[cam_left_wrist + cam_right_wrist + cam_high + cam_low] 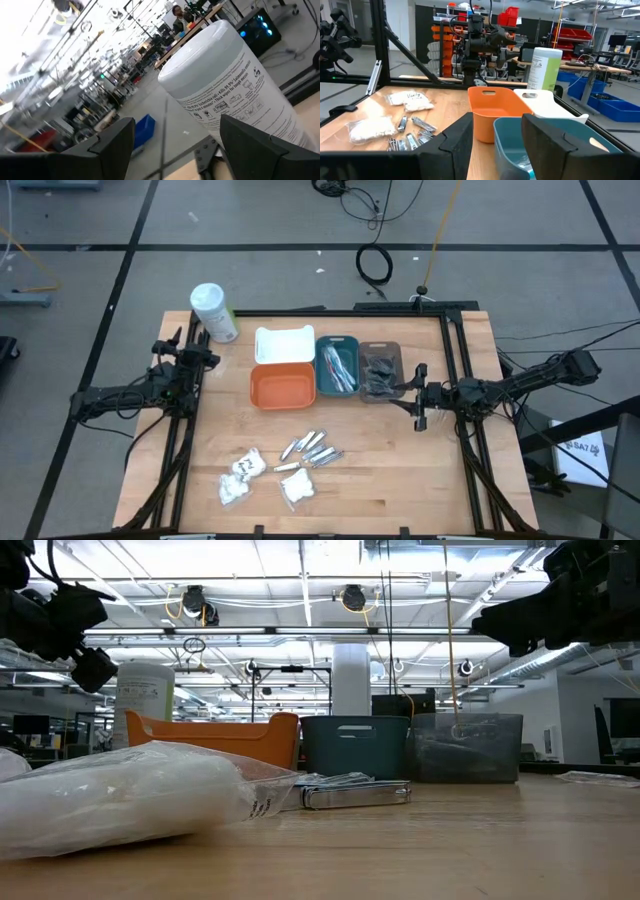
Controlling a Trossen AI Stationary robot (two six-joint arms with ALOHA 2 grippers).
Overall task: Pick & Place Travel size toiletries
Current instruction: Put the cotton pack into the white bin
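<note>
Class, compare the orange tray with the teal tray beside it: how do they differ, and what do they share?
The orange tray looks empty, while the teal tray holds slim blue-and-white items. The orange tray looks wider and sits nearer the table's middle; the teal tray is narrower, next to the grey tray. Both are open-topped, rectangular and upright.

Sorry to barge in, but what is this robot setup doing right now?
It is sorting travel toiletries into trays, and neither arm holds anything. The left gripper is moving, part open, by the white bottle. The right gripper is part open beside the grey tray. Silvery nail clippers and white packets lie loose on the table.
</note>
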